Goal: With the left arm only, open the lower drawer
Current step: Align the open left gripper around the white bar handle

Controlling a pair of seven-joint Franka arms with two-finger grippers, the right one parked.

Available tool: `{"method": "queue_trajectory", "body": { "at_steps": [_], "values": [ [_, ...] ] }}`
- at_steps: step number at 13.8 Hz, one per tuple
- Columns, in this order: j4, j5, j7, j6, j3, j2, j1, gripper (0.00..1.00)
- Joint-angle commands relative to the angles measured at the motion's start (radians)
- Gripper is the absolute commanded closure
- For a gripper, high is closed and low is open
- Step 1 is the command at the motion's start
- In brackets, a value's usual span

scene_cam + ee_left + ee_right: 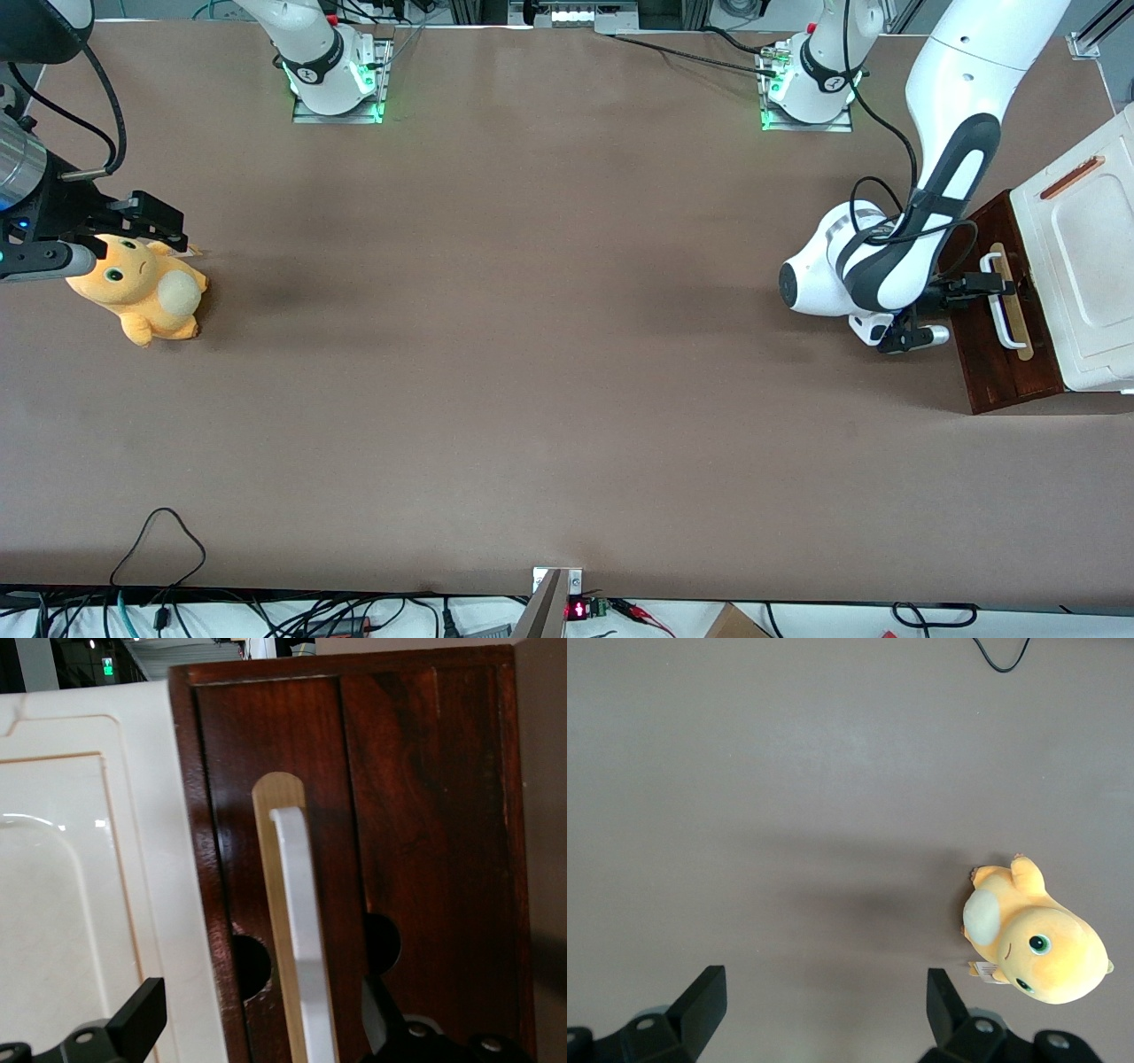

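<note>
Brown matting covers the table (532, 354), with loose black cables (159, 532) trailing over its edge nearest the front camera. Farther in, toward the parked arm's end, an orange plush toy (142, 288) lies on its side on the mat.

Toward the working arm's end stands the white cabinet (1076, 275), its top bearing a small copper-coloured bar (1072, 177). The lower drawer (997, 337) shows its dark red-brown front below that top, with a white loop handle (1001, 301) fixed on a pale wood strip (1019, 306). The drawer front sticks out a little past the white top.

The left arm (912, 221) bends down in front of the drawer, and its gripper (983, 285) sits at the handle. In the left wrist view the gripper (257, 1028) has its 2 black fingers (137, 1019) spread wide, 1 on each side of the white loop handle (301, 930), not pressing on it. The dark wood (425, 815) of the drawer fills most of that view beside the white cabinet top (80, 886).
</note>
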Motion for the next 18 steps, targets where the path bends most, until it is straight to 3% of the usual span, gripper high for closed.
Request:
{"method": "queue_trajectory", "body": {
  "at_steps": [1,5,7,13,15,18],
  "values": [
    [-0.079,0.028,-0.012,0.043,0.061,-0.043,-0.048,0.04],
    [-0.142,0.031,-0.096,-0.021,0.078,-0.04,-0.115,0.04],
    [-0.155,0.075,-0.143,-0.063,0.078,-0.012,-0.128,0.05],
    [-0.138,0.168,-0.15,-0.072,0.089,0.035,-0.096,0.26],
    [-0.118,0.173,-0.152,-0.072,0.093,0.049,-0.085,0.27],
    [-0.098,0.175,-0.16,-0.071,0.092,0.063,-0.074,0.37]
  ]
}}
